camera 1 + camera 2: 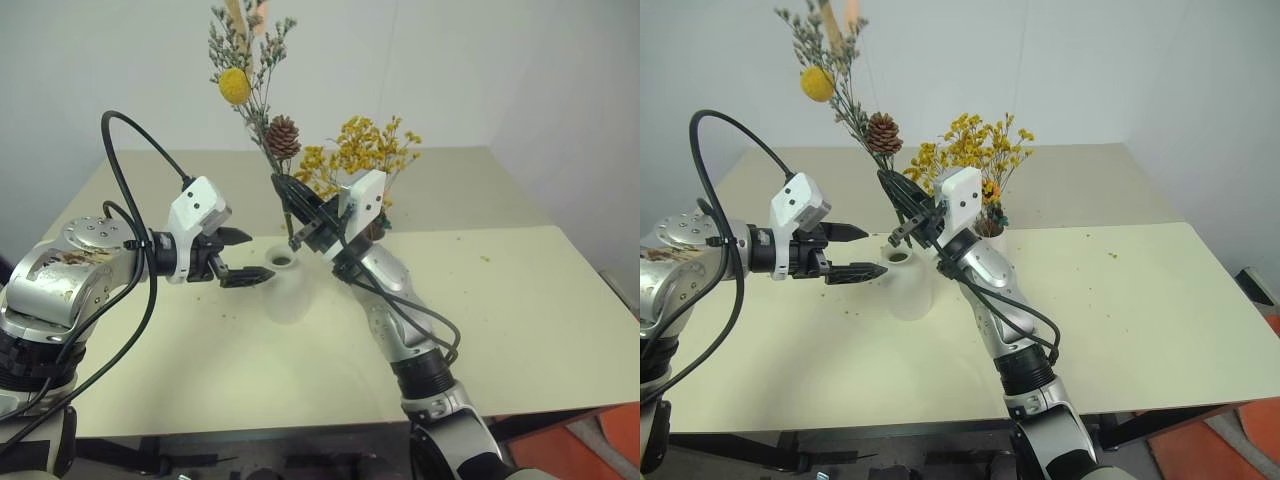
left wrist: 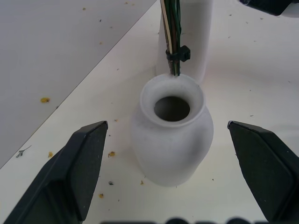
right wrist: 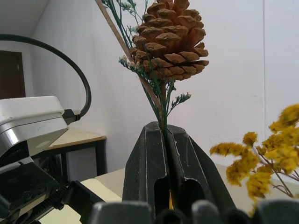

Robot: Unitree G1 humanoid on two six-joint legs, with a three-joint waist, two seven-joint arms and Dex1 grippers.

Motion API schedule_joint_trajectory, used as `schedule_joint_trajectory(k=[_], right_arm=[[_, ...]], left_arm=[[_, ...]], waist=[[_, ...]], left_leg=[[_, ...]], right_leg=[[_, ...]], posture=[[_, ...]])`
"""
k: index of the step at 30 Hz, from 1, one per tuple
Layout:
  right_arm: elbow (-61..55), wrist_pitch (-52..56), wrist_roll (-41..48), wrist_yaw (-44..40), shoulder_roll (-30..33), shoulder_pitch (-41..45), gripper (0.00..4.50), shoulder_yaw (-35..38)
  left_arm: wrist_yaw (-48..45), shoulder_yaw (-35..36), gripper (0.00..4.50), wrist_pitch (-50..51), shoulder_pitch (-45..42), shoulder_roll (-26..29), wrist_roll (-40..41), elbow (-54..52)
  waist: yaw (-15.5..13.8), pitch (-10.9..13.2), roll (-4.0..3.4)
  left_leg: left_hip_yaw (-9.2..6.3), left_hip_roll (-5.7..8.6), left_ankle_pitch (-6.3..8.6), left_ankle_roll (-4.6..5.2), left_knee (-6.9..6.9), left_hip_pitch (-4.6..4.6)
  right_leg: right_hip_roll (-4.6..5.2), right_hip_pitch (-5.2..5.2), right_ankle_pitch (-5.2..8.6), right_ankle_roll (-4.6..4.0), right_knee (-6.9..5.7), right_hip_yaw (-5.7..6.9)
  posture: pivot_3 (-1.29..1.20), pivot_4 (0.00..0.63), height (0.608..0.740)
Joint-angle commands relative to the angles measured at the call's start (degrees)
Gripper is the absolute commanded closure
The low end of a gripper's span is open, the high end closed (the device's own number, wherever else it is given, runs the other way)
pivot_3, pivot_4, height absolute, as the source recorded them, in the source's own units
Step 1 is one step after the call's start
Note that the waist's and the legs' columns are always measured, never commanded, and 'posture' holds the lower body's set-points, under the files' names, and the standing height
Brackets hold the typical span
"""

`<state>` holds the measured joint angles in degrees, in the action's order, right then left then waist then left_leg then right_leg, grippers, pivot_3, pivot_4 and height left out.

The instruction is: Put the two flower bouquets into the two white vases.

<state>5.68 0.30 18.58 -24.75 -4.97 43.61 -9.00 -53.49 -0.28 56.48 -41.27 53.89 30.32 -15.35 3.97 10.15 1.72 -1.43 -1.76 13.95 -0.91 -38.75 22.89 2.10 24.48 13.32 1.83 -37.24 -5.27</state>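
The grey-green sprig (image 1: pixel 268 118), with a yellow ball (image 1: pixel 235 85) and a pinecone (image 3: pixel 170 37), stands upright with my right gripper (image 1: pixel 280 185) shut on its stem. The stem's lower end (image 2: pixel 174 51) hangs just above the far rim of the short bulbous vase (image 1: pixel 285 287). My left gripper (image 1: pixel 258 257) is open beside that vase, its fingers pointing towards it without touching. The bushy yellow bouquet (image 1: pixel 362 152) stands in the taller white vase (image 2: pixel 203 42), which is mostly hidden behind my right wrist.
The cream table (image 1: pixel 520 310) carries scattered dried crumbs (image 2: pixel 45 99). A second tabletop (image 1: pixel 470 185) adjoins at the back, against a white wall. The table's front and right edges are close by, and an orange object (image 1: pixel 600 450) lies on the floor at the right.
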Motion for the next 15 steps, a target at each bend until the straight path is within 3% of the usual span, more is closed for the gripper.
schedule_joint_trajectory(k=[1, 15], right_arm=[[0.3, -1.4, 0.2, 0.1, -3.9, 1.9, 4.45, -0.6], [-0.3, -2.7, 1.7, 1.4, -4.7, 3.4, 4.45, -0.6]], left_arm=[[0.0, 0.1, 0.00, -1.2, -1.9, 0.0, -0.4, -0.5], [0.4, 0.3, 0.00, -0.9, -1.8, 0.0, 0.0, -0.7]], waist=[[0.0, 0.0, 0.00], [0.0, 0.0, 0.00]], left_leg=[[0.00, 0.00, 0.00, 0.00, 0.00, 0.00], [0.00, 0.00, 0.00, 0.00, 0.00, 0.00]], right_leg=[[0.00, 0.00, 0.00, 0.00, -0.01, 0.00], [0.00, 0.00, 0.00, 0.00, -0.01, 0.00]], posture=[[0.00, 0.150, 0.740], [0.00, 0.150, 0.740]])
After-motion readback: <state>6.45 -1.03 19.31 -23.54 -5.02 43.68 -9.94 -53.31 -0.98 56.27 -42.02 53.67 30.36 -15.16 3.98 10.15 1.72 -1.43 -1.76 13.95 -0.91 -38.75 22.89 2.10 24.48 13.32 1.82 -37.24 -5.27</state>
